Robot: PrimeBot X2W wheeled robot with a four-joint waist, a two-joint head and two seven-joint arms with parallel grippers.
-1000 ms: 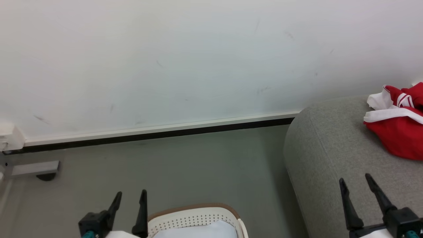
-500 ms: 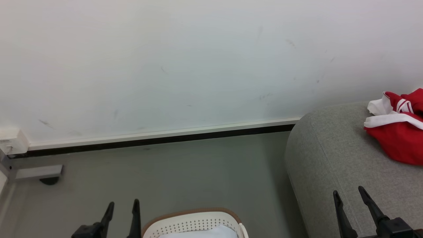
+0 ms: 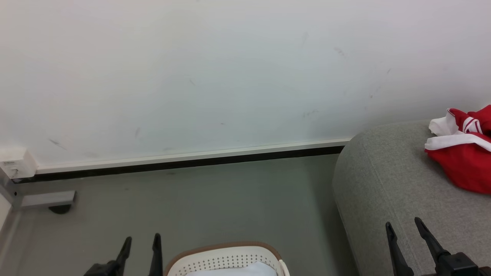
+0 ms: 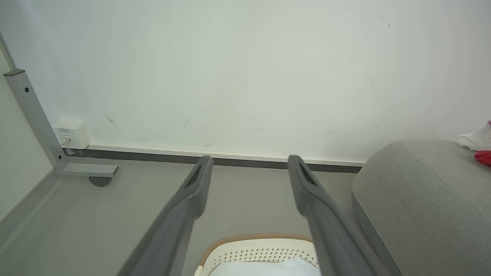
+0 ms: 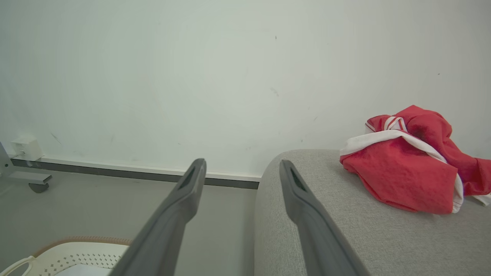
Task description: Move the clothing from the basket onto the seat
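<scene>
Clothing [image 5: 402,176]: red, white-banded, crumpled in a heap on top of the seat [image 3: 383,180], well apart from the basket [image 3: 226,257]; in the right wrist view the heap is wider than high, its long axis running left to right across the cushion; a white band crosses it from the left end, which points toward the seat's rounded corner; in the head view the picture's right edge cuts it off.
Seat: grey, rounded, against the wall [image 3: 230,76].
Right gripper [image 3: 402,222]: above the seat's near part, short of the clothing; fingers apart, nothing between them.
Basket: cream, perforated, brown rim, on the floor [image 3: 230,199] left of the seat; pale cloth [image 3: 245,270] inside.
Left gripper [image 3: 142,237]: just left of the basket, above the floor; fingers apart, nothing between them.
Wall foot: white skirting over a dark strip; small white box [image 3: 15,166] and a metal leg with caster [image 3: 50,201] at far left.
</scene>
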